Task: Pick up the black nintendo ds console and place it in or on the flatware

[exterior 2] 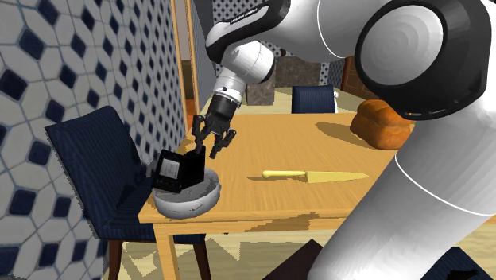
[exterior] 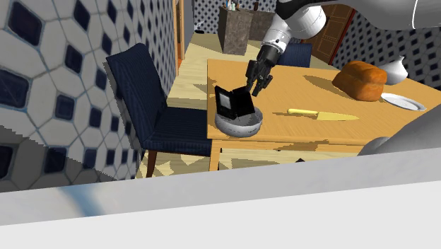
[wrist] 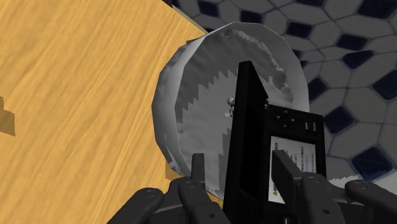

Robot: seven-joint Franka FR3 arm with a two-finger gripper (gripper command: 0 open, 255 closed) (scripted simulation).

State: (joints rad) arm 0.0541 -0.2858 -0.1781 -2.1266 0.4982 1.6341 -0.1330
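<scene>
The black Nintendo DS console (exterior: 233, 101) (exterior 2: 176, 171) (wrist: 254, 146) stands open inside a grey bowl (exterior: 238, 126) (exterior 2: 191, 203) (wrist: 184, 95), one half leaning up over the rim. The bowl sits at the corner of the wooden table (exterior: 311, 131) nearest the blue chair. My gripper (exterior: 253, 86) (exterior 2: 204, 147) (wrist: 238, 159) hangs just above the console and is open. In the wrist view its fingers stand on either side of the console's upright half, and a gap shows beside the left finger (wrist: 198, 167).
A yellow-handled knife (exterior: 321, 114) (exterior 2: 314, 175) lies mid-table beside the bowl. A loaf of bread (exterior: 360, 79) (exterior 2: 381, 123), a white plate (exterior: 404, 101) and a white jug (exterior: 394, 69) sit farther along. A dark blue chair (exterior: 152, 106) (exterior 2: 95, 167) stands against the table's edge by the tiled wall.
</scene>
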